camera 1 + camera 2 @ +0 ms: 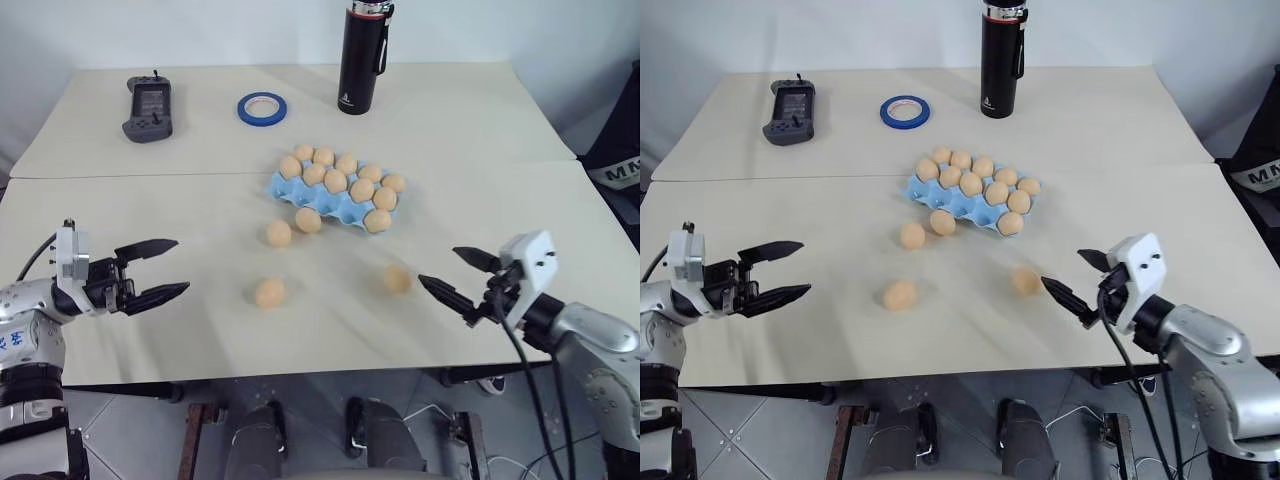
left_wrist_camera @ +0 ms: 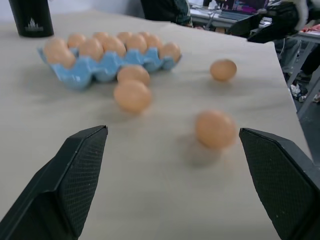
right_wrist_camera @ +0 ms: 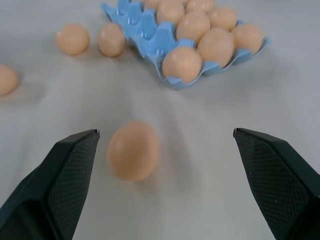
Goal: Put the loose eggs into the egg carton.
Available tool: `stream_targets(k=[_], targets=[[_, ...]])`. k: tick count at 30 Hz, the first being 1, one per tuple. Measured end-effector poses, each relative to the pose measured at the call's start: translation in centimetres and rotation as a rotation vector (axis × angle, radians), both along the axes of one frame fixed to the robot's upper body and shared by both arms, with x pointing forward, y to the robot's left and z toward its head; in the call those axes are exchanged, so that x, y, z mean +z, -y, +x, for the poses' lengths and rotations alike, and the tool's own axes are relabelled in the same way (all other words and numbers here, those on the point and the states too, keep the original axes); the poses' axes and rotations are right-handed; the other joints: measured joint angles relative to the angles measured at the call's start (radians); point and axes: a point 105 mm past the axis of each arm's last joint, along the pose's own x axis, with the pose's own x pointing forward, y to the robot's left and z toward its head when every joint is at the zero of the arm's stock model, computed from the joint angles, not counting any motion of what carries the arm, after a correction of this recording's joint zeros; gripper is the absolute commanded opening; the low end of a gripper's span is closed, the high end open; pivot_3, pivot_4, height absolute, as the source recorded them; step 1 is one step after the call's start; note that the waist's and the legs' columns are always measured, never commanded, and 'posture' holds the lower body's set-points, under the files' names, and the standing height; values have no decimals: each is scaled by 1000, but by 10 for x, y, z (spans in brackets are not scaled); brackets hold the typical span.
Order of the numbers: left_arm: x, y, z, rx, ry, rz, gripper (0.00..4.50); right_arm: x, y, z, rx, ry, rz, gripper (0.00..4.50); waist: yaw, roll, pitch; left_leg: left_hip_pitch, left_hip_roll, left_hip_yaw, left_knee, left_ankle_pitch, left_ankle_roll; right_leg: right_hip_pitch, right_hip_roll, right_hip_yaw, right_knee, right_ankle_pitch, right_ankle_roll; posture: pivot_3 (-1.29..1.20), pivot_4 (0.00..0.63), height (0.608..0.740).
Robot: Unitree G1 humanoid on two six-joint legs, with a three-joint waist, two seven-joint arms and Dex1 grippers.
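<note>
Four loose tan-brown smooth oval eggs (image 1: 270, 293) lie on table, centre frame, below light blue moulded egg carton (image 1: 285, 187), upper centre. Left gripper (image 1: 160, 270) and right gripper (image 1: 452, 277) both spread wide, empty. Eggs likely light, fragile, slippery, prone to roll; pinch gently across middle.
</note>
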Motion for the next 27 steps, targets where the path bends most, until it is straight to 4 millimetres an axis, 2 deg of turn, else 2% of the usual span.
stream_targets(k=[4,9,13,16,22,23,27], targets=[[10,0,-4,-4,48,-4,4487,-17,-10,15,13,-36,-18,4500,3,0,0,0,0,0,0,-2,-3,1,-1,0,-3,0,0,0,150,740],[11,4,-9,-18,58,4,4487,-38,-18,38,4,-89,-48,4500,-4,-1,0,0,0,3,0,-1,-1,0,0,2,-3,1,0,0,150,740],[12,6,-11,-10,65,-3,4487,-40,-26,46,27,-69,-82,4500,-3,-1,0,0,1,3,0,0,1,-2,1,3,1,1,0,0,150,740],[13,5,-11,5,64,-12,4500,-40,-30,48,38,-61,-82,3903,-2,-1,0,0,1,3,0,0,0,-2,2,3,1,1,0,0,150,740],[16,6,-11,17,84,-11,4500,-41,-30,49,37,-65,-78,1876,-1,-1,0,0,1,4,0,-1,0,-2,2,5,1,1,0,0,150,740],[16,6,-11,20,84,-14,4500,-41,-30,48,39,-66,-80,1752,-1,-1,0,0,1,4,0,-1,0,-2,2,5,1,1,0,0,150,740],[15,7,-10,24,84,-22,4500,-35,-30,44,59,-61,-89,1739,-1,-1,0,0,1,4,0,-1,0,-3,2,6,1,1,0,0,150,740]])
